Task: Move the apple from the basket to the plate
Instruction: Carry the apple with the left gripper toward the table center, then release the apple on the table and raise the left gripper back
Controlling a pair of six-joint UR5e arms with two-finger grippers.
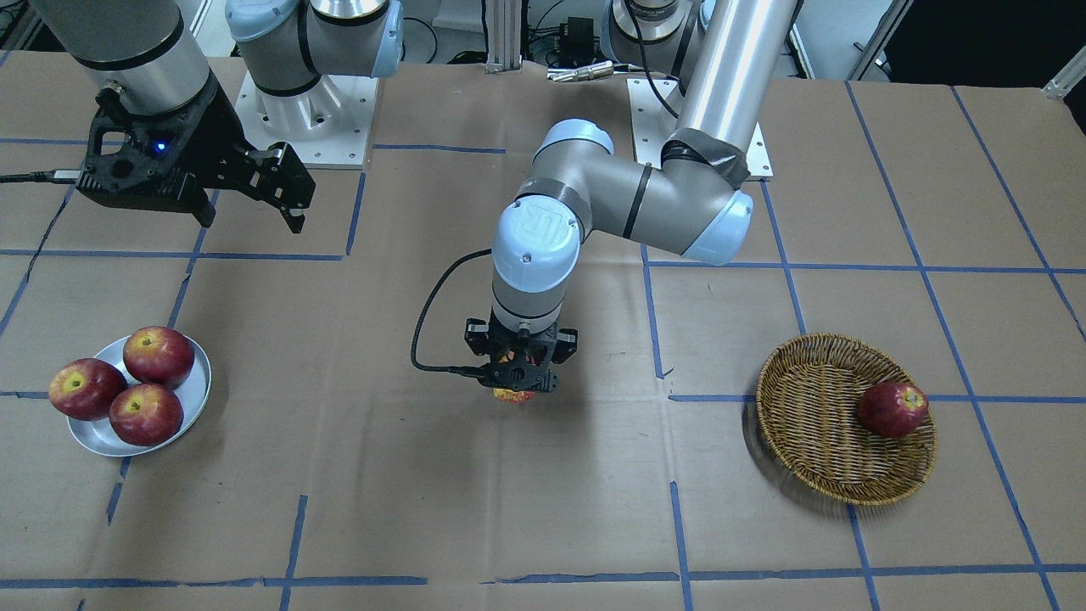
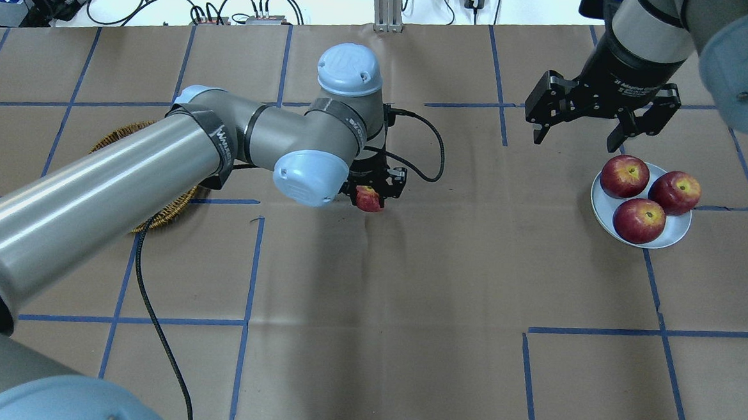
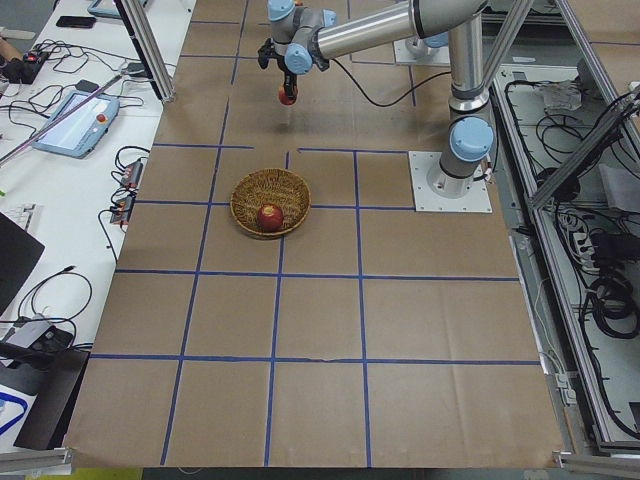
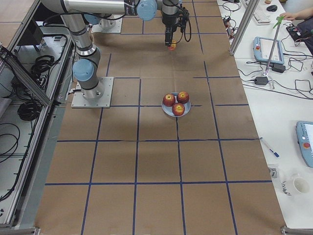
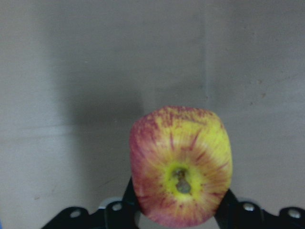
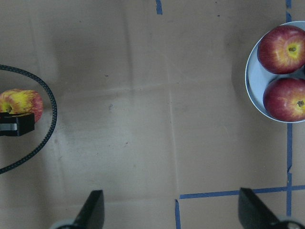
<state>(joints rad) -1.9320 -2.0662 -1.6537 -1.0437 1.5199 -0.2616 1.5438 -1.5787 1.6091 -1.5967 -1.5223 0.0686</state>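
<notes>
Left pincer (image 1: 517,383) pointed straight down, midway between counter (image 1: 424,509) ends, clamped on round yellow-streaked apple (image 5: 181,164); right pincer (image 2: 574,143) held wide open.

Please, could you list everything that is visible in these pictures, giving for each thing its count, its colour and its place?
yellow-patched apple: one, red with a large yellow streaked patch, held above the table's middle.
dark apple: one, dark red, inside the basket near its rim.
plate apples: three, red with small yellow stem dimples, together on the plate.
basket: one, brown-tan wicker, on the robot's left side.
plate: one, silver-grey, on the robot's right side.
table: one, brown paper cover with blue tape lines.
cable: one, black, looping from the left wrist.
left end effector: one, black, shut on the yellow-patched apple.
right end effector: one, black, open, empty, near the plate.
</notes>
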